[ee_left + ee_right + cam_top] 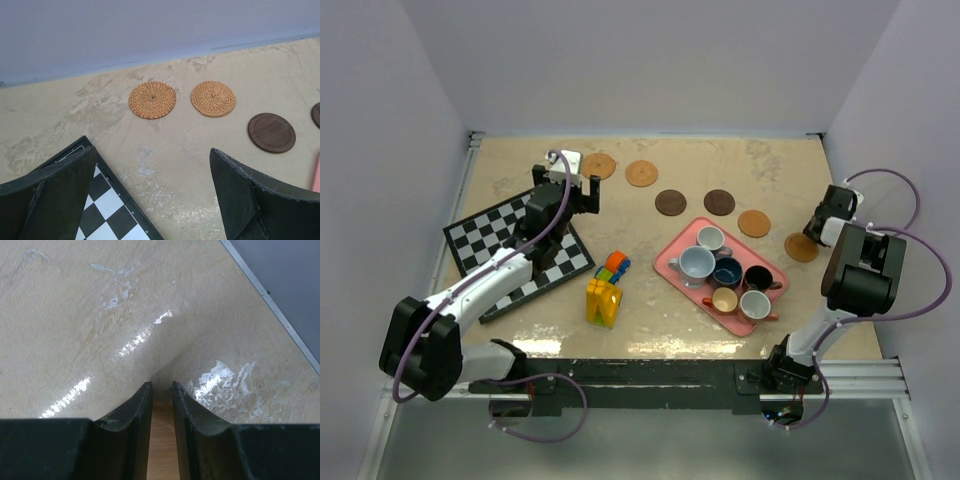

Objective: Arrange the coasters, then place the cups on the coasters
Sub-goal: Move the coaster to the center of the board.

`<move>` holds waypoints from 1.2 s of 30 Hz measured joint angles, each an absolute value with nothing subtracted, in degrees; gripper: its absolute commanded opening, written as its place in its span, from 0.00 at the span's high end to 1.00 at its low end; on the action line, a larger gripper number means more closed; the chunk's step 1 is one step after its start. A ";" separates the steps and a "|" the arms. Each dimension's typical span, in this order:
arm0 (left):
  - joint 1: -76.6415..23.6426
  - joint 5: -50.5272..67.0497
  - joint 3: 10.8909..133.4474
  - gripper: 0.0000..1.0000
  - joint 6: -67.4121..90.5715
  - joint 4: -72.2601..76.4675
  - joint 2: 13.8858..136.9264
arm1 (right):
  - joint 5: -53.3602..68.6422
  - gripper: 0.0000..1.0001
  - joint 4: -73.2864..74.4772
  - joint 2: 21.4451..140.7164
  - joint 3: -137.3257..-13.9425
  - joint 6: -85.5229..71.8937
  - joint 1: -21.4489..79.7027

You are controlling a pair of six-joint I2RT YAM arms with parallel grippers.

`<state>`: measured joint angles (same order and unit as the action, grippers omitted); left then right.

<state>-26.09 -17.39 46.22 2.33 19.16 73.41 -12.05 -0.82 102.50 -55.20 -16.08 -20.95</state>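
Two woven orange coasters (pixel 599 165) (pixel 641 173), two dark brown ones (pixel 670 203) (pixel 719 202) and a tan one (pixel 754 223) lie in a slanting line across the back. A sixth tan coaster (pixel 801 247) is at the right, with my right gripper (pixel 817 226) on it. In the right wrist view the right gripper (pixel 162 385) stands narrow, with the tan coaster (pixel 162 440) between its fingers. My left gripper (pixel 582 190) (pixel 152 150) is wide open and holds nothing, short of the woven coasters (pixel 152 100) (pixel 213 99). Several cups (pixel 694 263) stand on the pink tray (pixel 665 262).
A chessboard (pixel 520 250) (pixel 107 205) lies at the left under the left arm. Colourful toy blocks (pixel 605 290) sit in front of the middle. Walls close in the table on the left, back and right. The right gripper is close to the right wall.
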 measured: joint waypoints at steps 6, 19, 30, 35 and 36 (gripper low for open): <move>-26.09 -17.39 45.52 0.00 2.35 19.27 72.49 | -12.05 0.73 -0.73 101.84 -54.43 -16.08 -20.95; -26.09 -16.69 45.36 0.00 3.16 19.25 71.92 | -12.32 0.45 0.19 98.17 -54.39 -17.43 -20.95; -25.36 -15.18 45.41 0.00 7.14 18.35 71.88 | -11.55 0.27 -3.88 89.14 -53.41 -15.86 -20.95; -24.36 -15.09 47.13 0.00 7.92 15.29 72.23 | -6.59 0.26 -6.72 84.29 -51.92 -14.39 -20.58; -24.23 -15.07 48.03 0.00 7.92 14.50 72.58 | -5.32 0.26 -7.35 83.35 -51.88 -14.24 -20.27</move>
